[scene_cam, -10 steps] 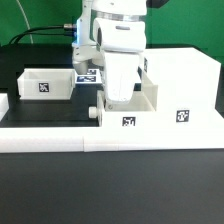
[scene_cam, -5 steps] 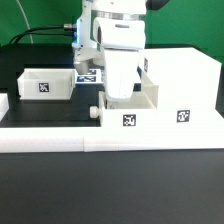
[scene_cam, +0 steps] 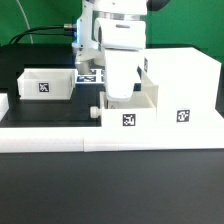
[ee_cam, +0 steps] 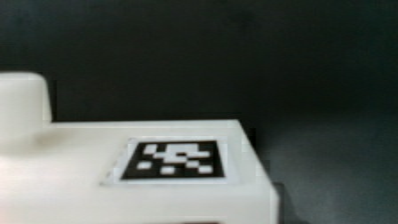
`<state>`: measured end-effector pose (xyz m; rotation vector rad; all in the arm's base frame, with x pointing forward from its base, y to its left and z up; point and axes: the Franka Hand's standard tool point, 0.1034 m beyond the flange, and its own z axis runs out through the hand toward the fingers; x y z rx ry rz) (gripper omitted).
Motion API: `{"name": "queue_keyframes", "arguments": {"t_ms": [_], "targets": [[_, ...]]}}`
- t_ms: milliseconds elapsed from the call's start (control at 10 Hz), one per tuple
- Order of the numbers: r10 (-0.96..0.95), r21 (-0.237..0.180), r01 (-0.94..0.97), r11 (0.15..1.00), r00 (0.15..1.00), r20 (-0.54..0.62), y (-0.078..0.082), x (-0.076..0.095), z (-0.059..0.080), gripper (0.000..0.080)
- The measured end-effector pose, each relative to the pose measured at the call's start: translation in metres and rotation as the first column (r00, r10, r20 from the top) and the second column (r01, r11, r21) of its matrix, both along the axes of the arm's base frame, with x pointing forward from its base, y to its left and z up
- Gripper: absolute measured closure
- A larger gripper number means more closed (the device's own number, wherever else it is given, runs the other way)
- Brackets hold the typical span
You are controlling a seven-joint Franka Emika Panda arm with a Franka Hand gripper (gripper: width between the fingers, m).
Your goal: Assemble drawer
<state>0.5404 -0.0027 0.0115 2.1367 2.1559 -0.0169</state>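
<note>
White-on-black layout: drawer case (scene_cam: 190, 80) at the exterior view's right, drawer box (scene_cam: 113, 118) hard against the case's left side, second drawer box (scene_cam: 45, 82) well apart at the exterior view's left, all on dark table (scene_cam: 40, 112).
Drawer box detail: open top, marker tag (scene_cam: 128, 121) on the wall facing the camera, small white knob (scene_cam: 95, 113) on the end away from the case.
Insertion depth: cannot tell how much of the box is inside the case, though the joint is in plain view.
Gripper (scene_cam: 120, 92): lowered from above onto or into the open top of the drawer box, with the fingertips hidden behind its wall.
Gripper opening: cannot tell how wide, though most likely with something clamped.
Wrist view: close and blurred, with a white flat part face (ee_cam: 89, 140) carrying a tag (ee_cam: 178, 160) and a rounded white lump (ee_cam: 18, 100) beside it. No fingers in shot.
Step in hand (judgement): seating the first drawer box into the case, probably a push or a guided slide and not a lift.
Progress (judgement): early to middle, with one box at the case and the second untouched.
Next move needs: travel straight along the slide axis toward the case, box kept square to the opening, gentle force.
Risk: a skewed box jamming at the case mouth.
After that: fetch the second drawer box.
</note>
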Motion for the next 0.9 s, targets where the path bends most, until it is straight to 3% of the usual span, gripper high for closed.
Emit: {"name": "queue_keyframes", "arguments": {"t_ms": [900], "targets": [[-0.004,-0.018,0.002,1.0,0.998,-0.061,-0.0046,-0.0021,0.0004,0.0755]]}}
